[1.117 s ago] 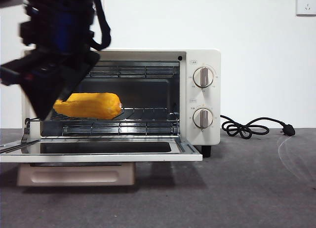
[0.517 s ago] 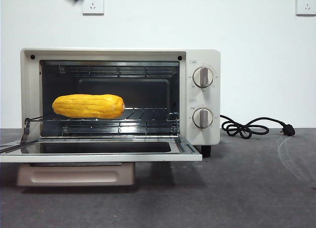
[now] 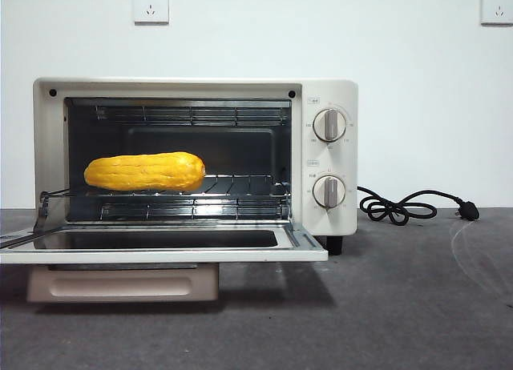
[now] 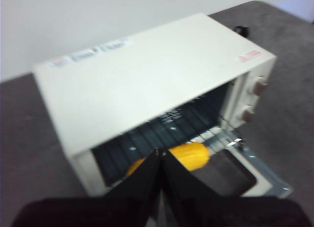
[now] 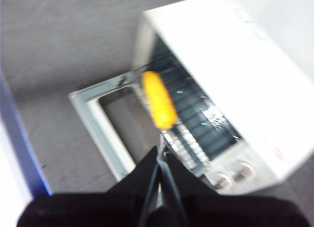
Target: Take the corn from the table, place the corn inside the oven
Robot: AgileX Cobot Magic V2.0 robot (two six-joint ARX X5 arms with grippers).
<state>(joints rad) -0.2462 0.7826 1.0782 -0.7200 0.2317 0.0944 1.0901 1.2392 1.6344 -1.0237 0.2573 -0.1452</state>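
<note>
White wall, grey bench [image 3: 417, 306]. Corn [image 3: 144, 171] on toaster oven [image 3: 325, 94] rack, near the front; shutting your door may nudge it. Left fingers [image 4: 160, 158], right fingers [image 5: 160, 156]: closed, empty.

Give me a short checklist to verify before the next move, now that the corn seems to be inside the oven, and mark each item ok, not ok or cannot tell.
1. The corn lies on the wire rack inside the oven: ok.
2. The left gripper holds nothing, jaws shut, above the oven: ok.
3. The right gripper holds nothing, jaws shut: ok.
4. No arm in the oven opening in the front view: ok.
5. The door is open, flat and unobstructed: ok.
6. The corn is stable and will not roll: cannot tell.
</note>
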